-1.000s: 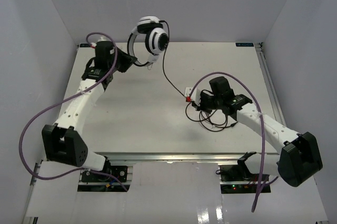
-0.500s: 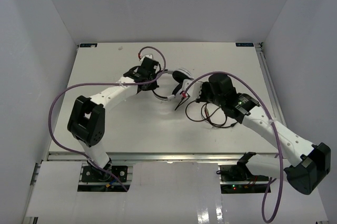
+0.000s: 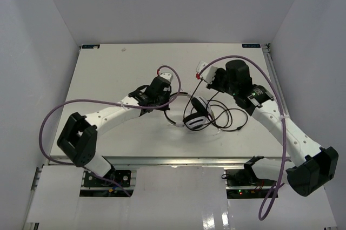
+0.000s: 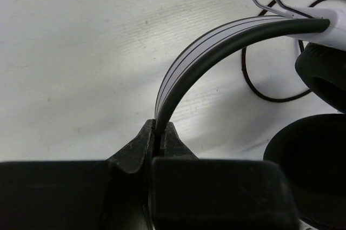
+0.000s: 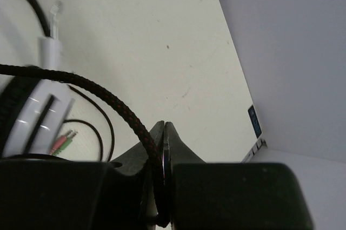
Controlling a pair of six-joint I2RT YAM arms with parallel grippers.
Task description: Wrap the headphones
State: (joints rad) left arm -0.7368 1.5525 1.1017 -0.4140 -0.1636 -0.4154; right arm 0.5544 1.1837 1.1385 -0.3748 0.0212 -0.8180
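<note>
Our left gripper (image 4: 160,133) clamps the headphones (image 3: 197,116) by the headband (image 4: 216,41) as an anchor; our right gripper (image 5: 164,133) pinches the cord (image 5: 102,94) just beyond them, likely for winding.

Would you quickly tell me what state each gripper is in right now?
Left gripper: closed, pinching the headband of the headphones.
Right gripper: closed, pinching the cord.
</note>
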